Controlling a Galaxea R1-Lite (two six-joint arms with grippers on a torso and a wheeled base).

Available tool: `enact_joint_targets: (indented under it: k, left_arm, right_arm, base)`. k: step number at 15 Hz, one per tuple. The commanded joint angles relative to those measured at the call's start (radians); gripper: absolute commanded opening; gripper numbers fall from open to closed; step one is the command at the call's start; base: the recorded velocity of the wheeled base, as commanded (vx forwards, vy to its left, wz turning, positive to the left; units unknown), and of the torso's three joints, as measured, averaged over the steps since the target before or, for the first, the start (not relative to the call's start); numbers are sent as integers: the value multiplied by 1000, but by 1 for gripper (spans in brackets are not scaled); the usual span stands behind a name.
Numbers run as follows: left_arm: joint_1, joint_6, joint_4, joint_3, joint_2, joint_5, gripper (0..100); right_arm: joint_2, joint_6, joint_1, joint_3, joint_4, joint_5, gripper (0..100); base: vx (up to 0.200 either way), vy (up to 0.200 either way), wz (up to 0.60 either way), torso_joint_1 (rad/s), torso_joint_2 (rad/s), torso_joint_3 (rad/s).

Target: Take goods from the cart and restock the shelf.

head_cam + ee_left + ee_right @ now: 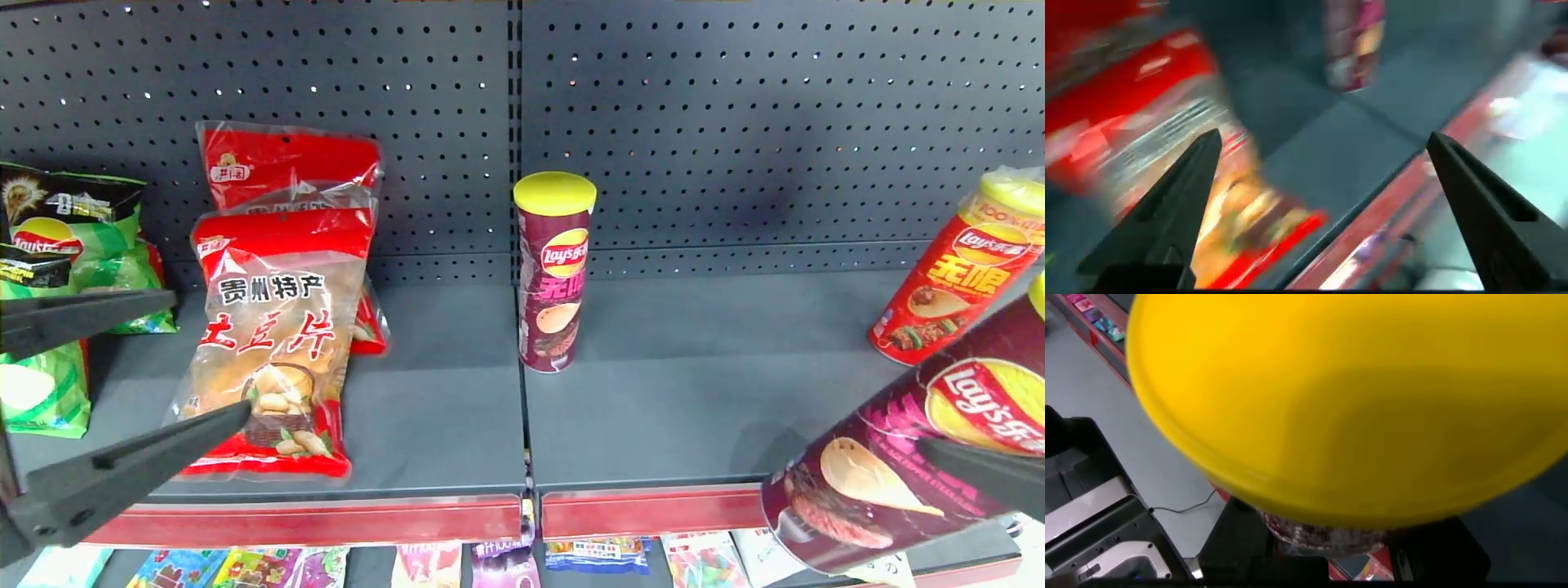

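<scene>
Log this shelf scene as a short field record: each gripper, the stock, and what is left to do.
left gripper: open, empty, in front of the front red bag
right gripper: shut on the held purple can, tilted, at the shelf's front right
shelf stock: green chip bags far left; rear red bag behind the front one; upright purple can mid-shelf; red can far right
free spot: bare shelf between the upright purple can and the red can
left to do: held purple can not yet set down

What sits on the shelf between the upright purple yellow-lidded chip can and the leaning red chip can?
Nothing: in the head view, only bare grey metal shelf lies between the upright purple can and the red can.
</scene>
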Motion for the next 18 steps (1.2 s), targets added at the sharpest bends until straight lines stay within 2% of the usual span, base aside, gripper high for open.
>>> enact_joint_targets:
  k: [1,3,6,10,16,18]
  left_arm:
    - [-16,-33,-17,-138,280,-116,100]
    - [-88,-38,-71,-206,395,-123,100]
    - [-146,-36,-80,-309,535,-121,100]
    - [-160,-38,-129,-441,679,-115,100]
    - [-166,-33,-137,-522,773,-107,100]
    - [-166,-33,-137,-586,831,-77,100]
  right_arm:
    - [41,0,2,-21,-1,0,0]
    - [41,0,2,-15,-1,-4,0]
    - [33,0,-3,-10,1,-6,0]
    - [29,0,-3,-7,1,-9,0]
    - [30,0,-3,-8,1,-9,0]
    - [27,2,-5,-7,1,-7,0]
  base:
    - [0,0,0,0,0,0]
    - [0,0,0,0,0,0]
    - [0,0,0,0,0,0]
    - [0,0,0,0,0,0]
    - [0,0,0,0,0,0]
    - [0,0,0,0,0,0]
